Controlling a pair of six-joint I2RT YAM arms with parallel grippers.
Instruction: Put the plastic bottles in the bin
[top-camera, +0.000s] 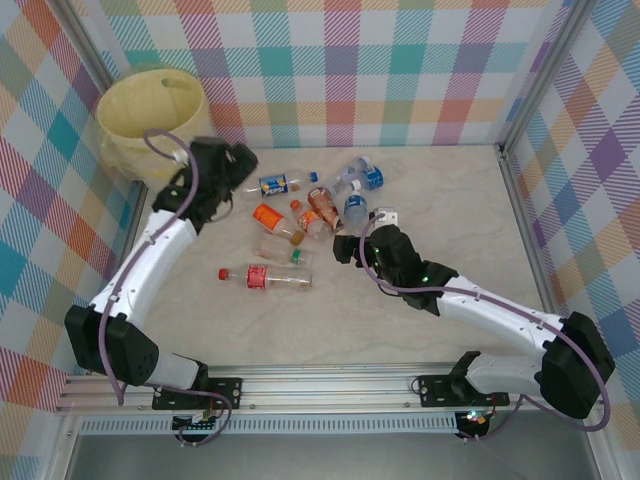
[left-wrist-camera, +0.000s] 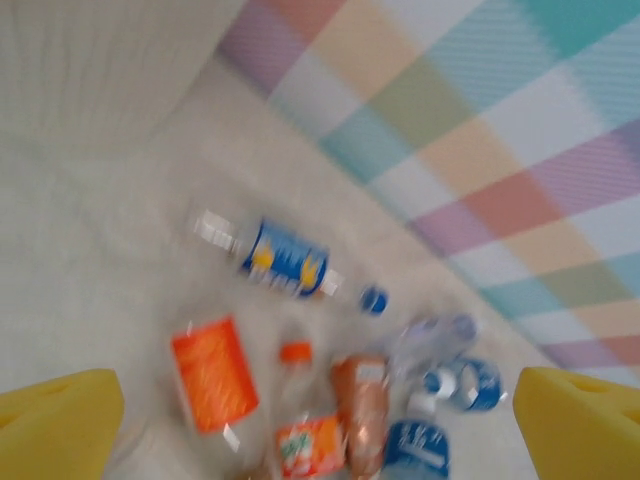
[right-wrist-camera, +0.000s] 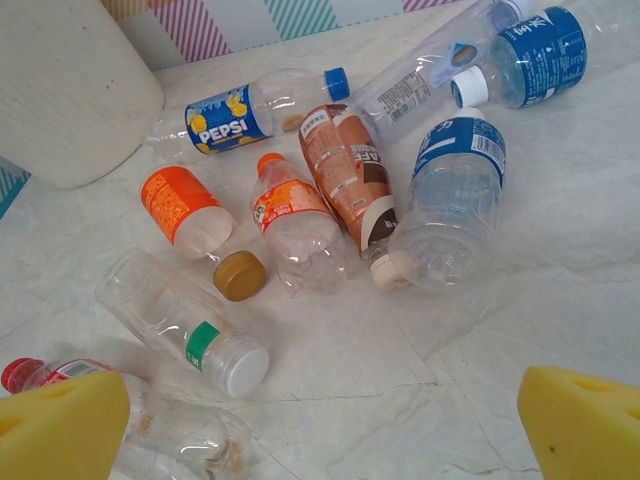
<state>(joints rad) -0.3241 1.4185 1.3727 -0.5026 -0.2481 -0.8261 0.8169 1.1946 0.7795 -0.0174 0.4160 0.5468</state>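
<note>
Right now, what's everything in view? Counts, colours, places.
blue-label bottles: three, clear with blue labels, far side of the pile
orange-label bottles: two, clear with orange labels, left-centre of the pile
brown-label bottle: one, brown, centre of the pile
white-label bottle: one, clear, far side
green-band bottle: one, clear with a white cap, near side
red-label bottle: one, clear with a red cap, nearest the arms
bin: one, pale yellow, far left corner
table: one, pale marbled
left gripper: one, yellow pads, open, above the pile's bin side
right gripper: one, yellow pads, open, over the pile's near side
</note>
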